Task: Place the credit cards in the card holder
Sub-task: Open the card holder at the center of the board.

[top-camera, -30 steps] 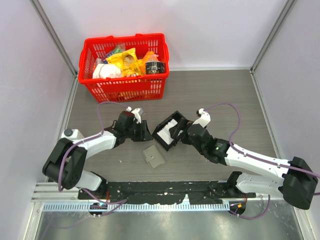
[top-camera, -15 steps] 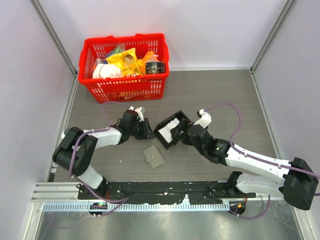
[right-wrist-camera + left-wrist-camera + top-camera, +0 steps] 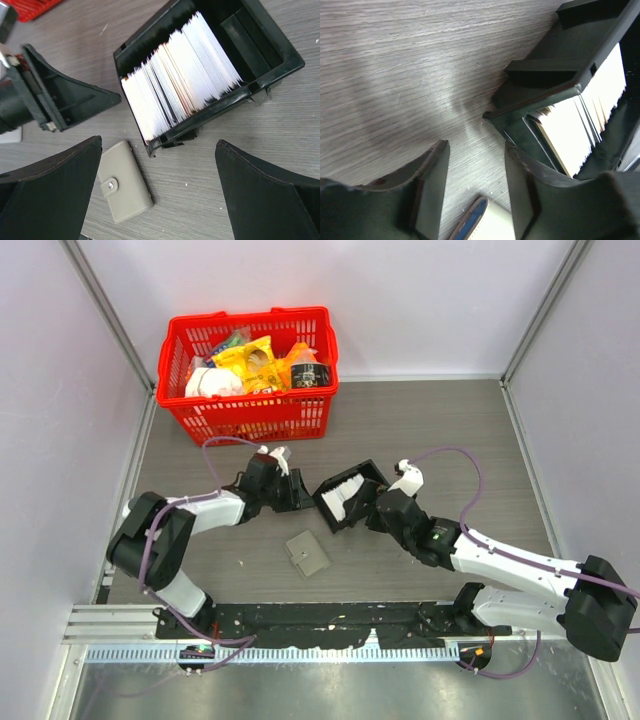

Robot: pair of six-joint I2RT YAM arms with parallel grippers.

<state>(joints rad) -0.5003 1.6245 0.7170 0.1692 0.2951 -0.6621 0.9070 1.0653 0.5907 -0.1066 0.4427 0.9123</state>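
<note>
Judging the cards point(image 3: 180, 85) thin, stiff, slick, packed on edge in the tray point(image 3: 270, 60), we'd pinch one top edge; card holder point(image 3: 125, 187) lies shut at tray's 7 o'clock; left claw point(image 3: 476, 170), right claw point(image 3: 159, 145) spread, empty.

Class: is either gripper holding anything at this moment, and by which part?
Nothing is held. The left gripper and right gripper are both open; the credit cards sit in the black tray.

Left end effector point(image 3: 476, 148), right end effector point(image 3: 159, 144) — parted.
</note>
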